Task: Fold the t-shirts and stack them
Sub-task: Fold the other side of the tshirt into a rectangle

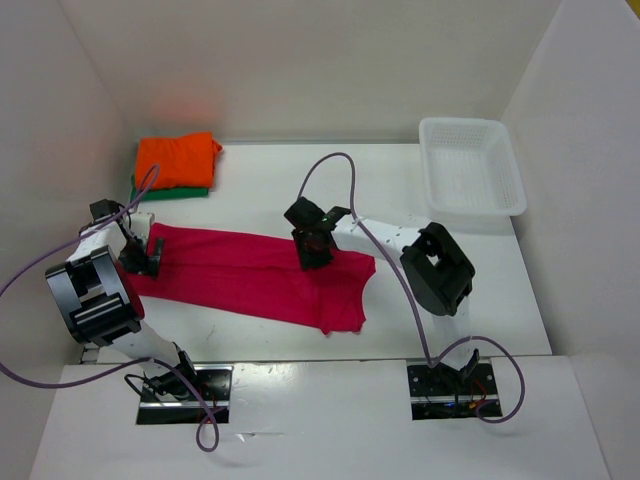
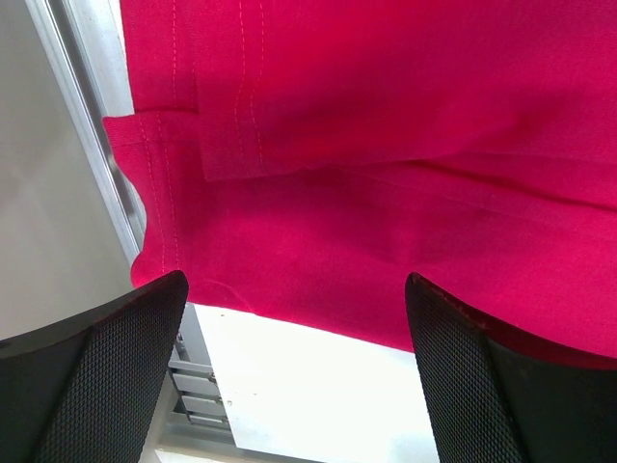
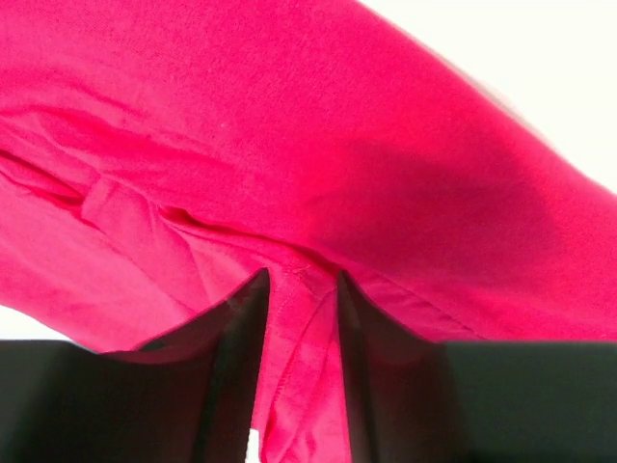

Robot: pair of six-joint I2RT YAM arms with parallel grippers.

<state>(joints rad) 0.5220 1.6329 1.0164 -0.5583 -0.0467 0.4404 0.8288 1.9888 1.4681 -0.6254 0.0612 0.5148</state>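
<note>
The magenta-red t-shirt (image 1: 250, 275) lies flat on the white table (image 1: 496, 290) as a long band, folded lengthwise. It slants from the left arm's side across to the middle, and its right end widens into a flap that reaches toward the arm bases. The left gripper (image 1: 140, 258) sits at the shirt's left end. In its wrist view the two black fingers (image 2: 116, 376) stand wide apart with nothing between them. The shirt's stitched edge, one layer folded over another, lies just beyond the fingertips, and bare table shows under them. The right gripper (image 1: 315, 250) is down on the shirt's far edge, right of its middle. In its wrist view the fingers (image 3: 236, 367) are parted by a narrow gap. A seamed fold of the red cloth shows in that gap, and the fingers are not pressed together on it. The cloth around them rises in a soft wrinkled hump. Beyond the shirt's left end, toward the back corner, the orange t-shirt (image 1: 178, 158) lies folded on top of the green t-shirt (image 1: 170, 190). Only a strip of green shows along the stack's near side. Well apart from the shirt's right end, at the far right, stands a white mesh basket (image 1: 478, 209).
</note>
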